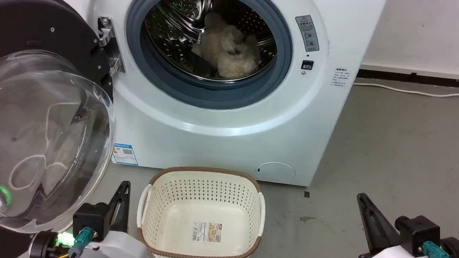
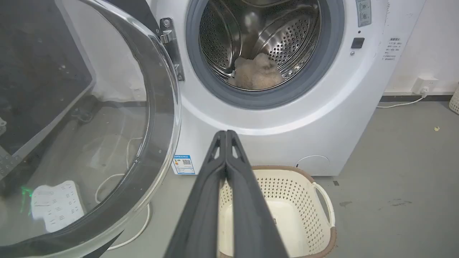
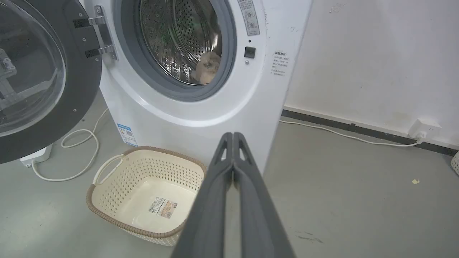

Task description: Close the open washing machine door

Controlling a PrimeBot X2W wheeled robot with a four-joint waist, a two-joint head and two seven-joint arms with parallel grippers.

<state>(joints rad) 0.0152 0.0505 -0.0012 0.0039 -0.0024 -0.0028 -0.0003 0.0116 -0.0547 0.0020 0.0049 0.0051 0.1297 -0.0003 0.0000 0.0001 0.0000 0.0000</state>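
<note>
Glossy black-rimmed door [image 1: 38, 125] stands swung wide open at the left of the white washing machine [image 1: 221, 132], hung on its hinge. The left gripper [image 1: 124, 188] and right gripper [image 1: 362, 199] each have their 2 fingers pressed together on nothing, flanking a cream basket [image 1: 204, 174].

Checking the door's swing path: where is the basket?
Head view: the basket sits on the floor before the washing machine, right of its open door.

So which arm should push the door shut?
Probably the left. The left pincer sits right beside the open door, hinged at the left of the machine. The right pincer is far across, past the basket.
</note>
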